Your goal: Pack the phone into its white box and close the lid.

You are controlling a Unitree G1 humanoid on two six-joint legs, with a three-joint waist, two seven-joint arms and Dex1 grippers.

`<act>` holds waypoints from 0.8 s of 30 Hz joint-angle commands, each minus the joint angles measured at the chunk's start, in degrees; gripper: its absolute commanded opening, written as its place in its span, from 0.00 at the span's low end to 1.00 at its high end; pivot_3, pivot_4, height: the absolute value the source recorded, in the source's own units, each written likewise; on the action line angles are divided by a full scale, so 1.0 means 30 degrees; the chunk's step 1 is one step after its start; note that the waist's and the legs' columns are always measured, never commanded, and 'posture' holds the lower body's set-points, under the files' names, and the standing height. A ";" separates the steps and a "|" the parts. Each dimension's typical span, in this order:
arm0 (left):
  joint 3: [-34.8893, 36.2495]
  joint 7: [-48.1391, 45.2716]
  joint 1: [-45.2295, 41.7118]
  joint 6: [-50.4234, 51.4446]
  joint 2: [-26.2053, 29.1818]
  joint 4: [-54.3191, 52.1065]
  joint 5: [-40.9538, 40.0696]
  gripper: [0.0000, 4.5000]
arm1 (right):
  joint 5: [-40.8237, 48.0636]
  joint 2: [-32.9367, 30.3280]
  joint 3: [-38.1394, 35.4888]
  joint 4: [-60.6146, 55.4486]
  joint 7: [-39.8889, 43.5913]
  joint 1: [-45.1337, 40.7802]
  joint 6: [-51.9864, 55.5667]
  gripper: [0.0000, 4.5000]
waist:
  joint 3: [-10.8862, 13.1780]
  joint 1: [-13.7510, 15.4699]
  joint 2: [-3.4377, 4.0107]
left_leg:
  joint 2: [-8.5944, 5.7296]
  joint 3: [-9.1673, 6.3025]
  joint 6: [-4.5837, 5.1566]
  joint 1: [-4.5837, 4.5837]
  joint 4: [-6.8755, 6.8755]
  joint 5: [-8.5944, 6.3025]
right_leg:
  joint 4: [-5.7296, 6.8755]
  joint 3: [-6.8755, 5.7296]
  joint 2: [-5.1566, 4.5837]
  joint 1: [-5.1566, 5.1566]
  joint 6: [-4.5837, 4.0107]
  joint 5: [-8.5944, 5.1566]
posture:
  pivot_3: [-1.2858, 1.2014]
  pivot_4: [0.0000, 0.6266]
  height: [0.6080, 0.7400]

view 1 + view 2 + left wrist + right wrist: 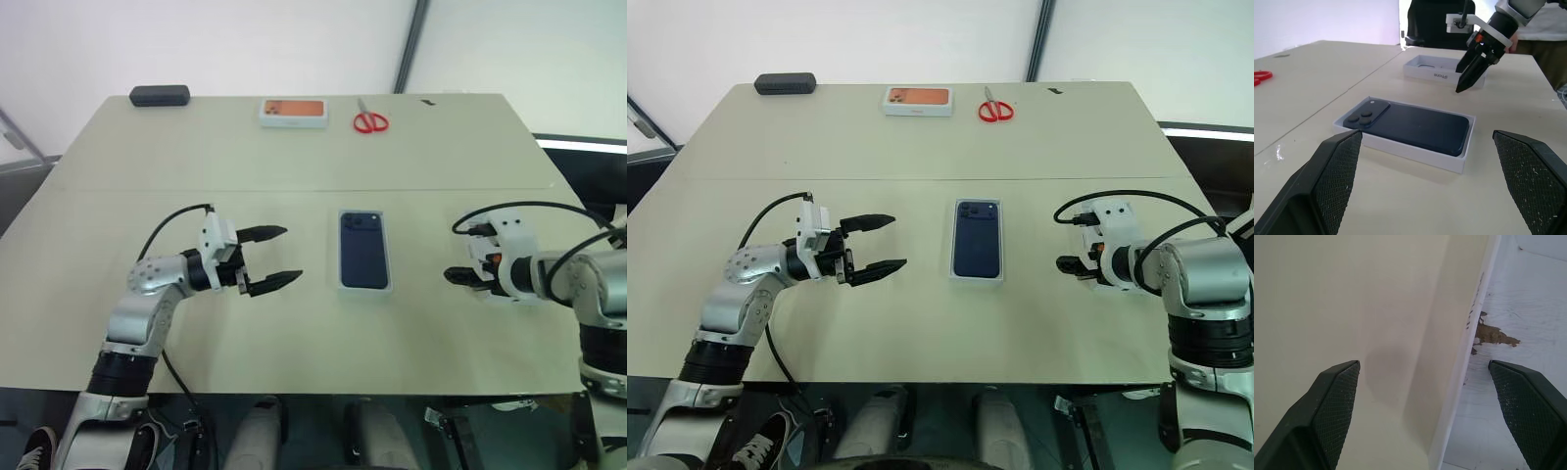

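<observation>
The dark navy phone (363, 250) lies camera side up inside the shallow white box (364, 289) at the table's middle. To its left my left gripper (272, 259) hovers level, pointing at the box, open and empty, its fingers (1327, 191) wide apart. The lid (1435, 68) lies open side up to the right of the phone. Above it my right gripper (1465, 78) points steeply down. In the right wrist view the right gripper (1427, 411) is open, and the lid's side wall (1469, 333) runs between its fingers without touching them.
Along the table's far edge lie a black oblong case (160, 95), a white-and-orange box (293, 112) and red scissors (370, 120). A seam crosses the tabletop (294, 191) behind the phone.
</observation>
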 commanded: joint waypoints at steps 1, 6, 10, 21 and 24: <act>0.0379 0.0144 -0.0038 -0.0105 0.0177 -0.0419 -0.0235 1.00 | 0.0014 0.0560 -0.0747 0.0404 -0.0709 -0.0326 0.0276 0.70 | 0.0000 -0.0018 0.0000 | 0.0001 -0.0001 0.0000 0.0000 0.0000 0.0000 | 0.0000 0.0001 0.0001 -0.0002 0.0000 0.0000 | 0.52 0.24 1.00; 0.0272 0.0371 -0.0160 -0.0077 0.0053 -0.0456 -0.0247 1.00 | -0.0506 0.1089 -0.0900 0.0550 -0.1585 -0.0327 0.0276 0.11 | 0.0000 -0.0104 0.0000 | 0.0006 0.0004 0.0000 0.0000 -0.0011 0.0000 | 0.0003 0.0002 0.0017 -0.0014 -0.0001 0.0000 | 0.52 0.24 1.00; 0.0298 0.0488 -0.0210 -0.0090 0.0058 -0.0421 -0.0265 1.00 | -0.0486 0.1506 -0.1292 0.0638 -0.2091 -0.0404 0.0276 0.01 | -0.0006 -0.0084 -0.0009 | 0.0007 0.0009 0.0000 0.0006 0.0002 0.0000 | 0.0003 0.0003 0.0018 0.0005 -0.0002 0.0001 | 0.52 0.24 1.00; 0.0799 0.1391 -0.0415 0.0167 -0.0009 -0.0134 -0.0442 1.00 | 0.2397 0.4875 -0.4885 -0.0772 -0.0798 -0.3242 0.0275 0.01 | 0.0012 -0.0233 0.0022 | 0.0012 0.0008 0.0001 0.0008 -0.0007 0.0001 | 0.0065 0.0036 0.0026 -0.0051 -0.0001 0.0002 | 0.52 0.24 1.00; 0.1371 0.2244 -0.0599 0.0438 -0.0270 -0.0131 -0.0822 1.00 | 0.4314 0.7158 -0.7212 -0.0861 0.0065 -0.5312 0.0162 0.01 | 0.0016 -0.0216 0.0026 | 0.0011 0.0000 0.0002 0.0002 -0.0019 0.0001 | 0.0075 0.0031 0.0028 -0.0062 -0.0001 0.0002 | 0.52 0.24 1.00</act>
